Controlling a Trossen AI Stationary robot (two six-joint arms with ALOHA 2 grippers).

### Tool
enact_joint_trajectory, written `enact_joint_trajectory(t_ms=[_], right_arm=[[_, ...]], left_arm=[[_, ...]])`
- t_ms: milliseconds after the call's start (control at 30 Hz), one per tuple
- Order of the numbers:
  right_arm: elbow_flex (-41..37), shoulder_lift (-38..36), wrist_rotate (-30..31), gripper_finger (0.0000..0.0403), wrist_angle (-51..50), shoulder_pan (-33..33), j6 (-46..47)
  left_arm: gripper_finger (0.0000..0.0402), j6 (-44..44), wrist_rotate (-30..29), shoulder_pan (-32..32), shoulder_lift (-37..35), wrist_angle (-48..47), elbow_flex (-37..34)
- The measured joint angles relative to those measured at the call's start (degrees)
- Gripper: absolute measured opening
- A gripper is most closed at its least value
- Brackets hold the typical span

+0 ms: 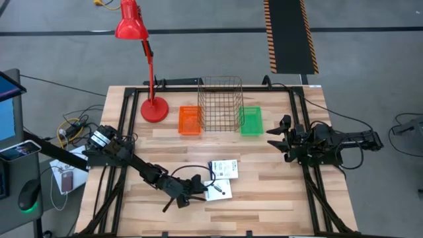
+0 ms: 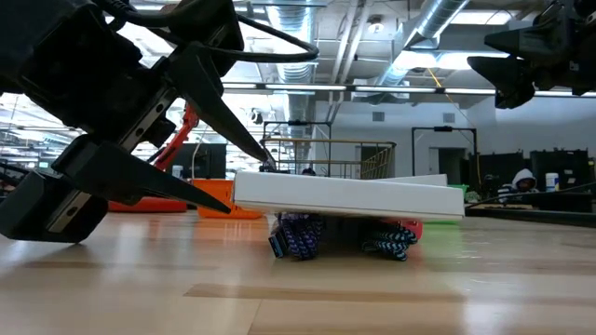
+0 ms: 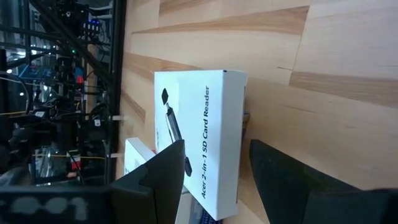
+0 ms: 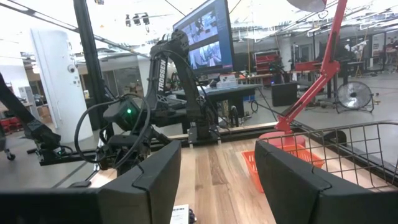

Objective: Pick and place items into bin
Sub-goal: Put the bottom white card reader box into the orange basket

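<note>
A white box printed "SD Card Reader" [image 3: 199,137] lies near the table's front middle [image 1: 219,192], on dark blue braided items [image 2: 298,236]. A second white box [image 1: 223,168] lies just beyond it. My left gripper [image 3: 216,149] is open, reaching from the table's left, slanting down. Its fingers stand on either side of the near box's end [image 2: 250,182]. My right gripper [image 1: 277,135] waits open at the table's right side, raised, with nothing between its fingers [image 4: 217,155]. My left gripper has one fingertip [image 2: 223,198] right at the box's left end [image 2: 238,194], and I cannot tell whether they touch. The other finger [image 3: 280,180] stands clear of the box's long side with a strip of table showing between.
At the far middle stand a wire basket [image 1: 220,102], an orange bin [image 1: 190,120] to its left and a green bin [image 1: 250,121] to its right. A red lamp [image 1: 153,106] stands at the far left. Black frame rails run along both table sides.
</note>
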Motion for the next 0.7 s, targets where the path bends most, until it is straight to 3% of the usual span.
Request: enact_joint_trajectory(t_ms=[700], right_arm=[[0.0,0.0,0.0,0.0198,0.01,0.0,0.0]], left_arm=[[0.0173,-0.15,2.07,1.22,-0.02,-0.02,0.04]])
